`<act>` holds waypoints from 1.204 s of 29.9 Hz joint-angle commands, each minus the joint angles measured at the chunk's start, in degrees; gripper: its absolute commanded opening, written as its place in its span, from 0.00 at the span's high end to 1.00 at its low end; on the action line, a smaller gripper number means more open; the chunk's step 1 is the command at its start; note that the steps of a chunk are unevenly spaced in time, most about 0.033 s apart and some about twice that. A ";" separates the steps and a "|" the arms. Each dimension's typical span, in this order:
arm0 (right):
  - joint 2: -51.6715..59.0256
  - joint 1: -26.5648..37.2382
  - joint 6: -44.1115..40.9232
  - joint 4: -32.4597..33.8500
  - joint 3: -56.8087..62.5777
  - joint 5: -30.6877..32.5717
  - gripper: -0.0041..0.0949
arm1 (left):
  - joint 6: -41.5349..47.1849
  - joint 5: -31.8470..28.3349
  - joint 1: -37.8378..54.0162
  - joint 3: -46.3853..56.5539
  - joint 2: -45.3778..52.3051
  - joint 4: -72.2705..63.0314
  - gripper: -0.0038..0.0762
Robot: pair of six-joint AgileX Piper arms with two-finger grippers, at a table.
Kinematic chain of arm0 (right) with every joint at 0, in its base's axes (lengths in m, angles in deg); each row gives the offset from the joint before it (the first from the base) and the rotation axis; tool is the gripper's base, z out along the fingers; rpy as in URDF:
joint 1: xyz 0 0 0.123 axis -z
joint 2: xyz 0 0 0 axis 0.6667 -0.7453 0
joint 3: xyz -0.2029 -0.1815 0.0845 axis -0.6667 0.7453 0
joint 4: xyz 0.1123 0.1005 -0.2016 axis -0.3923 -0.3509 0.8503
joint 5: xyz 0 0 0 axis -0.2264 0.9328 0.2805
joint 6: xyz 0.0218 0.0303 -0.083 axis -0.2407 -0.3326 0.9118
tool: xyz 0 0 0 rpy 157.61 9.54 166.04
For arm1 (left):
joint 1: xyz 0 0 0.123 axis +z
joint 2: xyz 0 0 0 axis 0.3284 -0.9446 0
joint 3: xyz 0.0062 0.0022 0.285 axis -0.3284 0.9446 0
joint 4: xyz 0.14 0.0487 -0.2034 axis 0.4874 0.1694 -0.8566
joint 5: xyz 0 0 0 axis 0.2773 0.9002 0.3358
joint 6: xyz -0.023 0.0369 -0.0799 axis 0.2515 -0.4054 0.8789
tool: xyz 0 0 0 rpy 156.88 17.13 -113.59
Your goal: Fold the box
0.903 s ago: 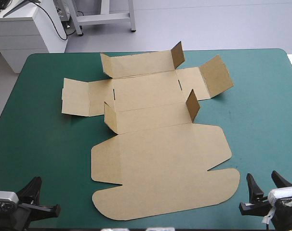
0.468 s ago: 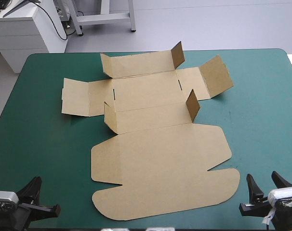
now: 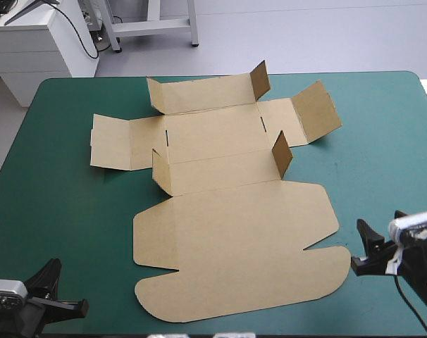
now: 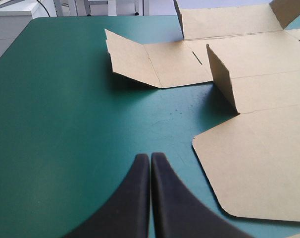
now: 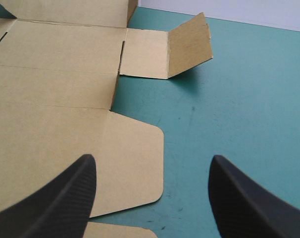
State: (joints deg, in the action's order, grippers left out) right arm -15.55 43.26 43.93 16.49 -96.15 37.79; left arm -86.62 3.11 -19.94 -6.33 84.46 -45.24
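Box: brown cut sheet [image 3: 234, 232], unfolded, spread over the middle of the surface.
Surface: teal-green cover [image 3: 58, 197], bare around the box on every side.
Lid: the widest panel [image 3: 220, 225], lying flat toward the near edge.
Flap: rounded strip [image 3: 242, 299] at the lid's near end, also flat.
Base: flat panel [image 3: 213, 134] between the two long walls.
Walls: near wall [image 3: 213, 176] lies flat and far wall [image 3: 206, 95] is partly raised and leaning. Each has short end tabs standing up, such as the tab [image 3: 282, 151] at the near wall's right end.
Left side flap: [image 3: 111, 141] almost flat, its outer end slightly lifted.
Right side flap: [image 3: 316, 109] its outer panel tilted up off the cover.
Left jaws: at the near-left corner and closed. The fingers [image 4: 135, 198] meet in a pointed arch with nothing between them, over bare cover and apart from the box. A lid corner lies ahead and to one side.
Right jaws: near the right edge, just beside the flap, spread wide and holding nothing. One finger [image 5: 61, 193] is by the flap's rounded right end, the other [image 5: 249, 198] over bare cover.
Contact: that finger does not touch the board.
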 commanded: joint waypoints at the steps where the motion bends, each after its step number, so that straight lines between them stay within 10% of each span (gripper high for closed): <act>1: -8.19 0.04 3.43 -4.98 -6.04 -2.51 0.35 | 0.02 -4.12 -0.08 -1.13 0.46 -0.75 0.96; 13: -34.18 -0.58 10.79 -16.25 -20.87 -2.27 0.35 | 0.40 -4.22 -0.08 -1.13 0.46 -0.75 0.96; 36: -76.38 -10.76 -0.02 -6.81 -58.71 10.53 0.35 | 0.29 -4.22 -0.08 -1.13 0.46 -0.75 0.96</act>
State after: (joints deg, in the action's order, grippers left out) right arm -90.99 32.44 44.67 9.86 -150.08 47.29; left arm -86.56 3.11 -19.94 -6.33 84.46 -45.24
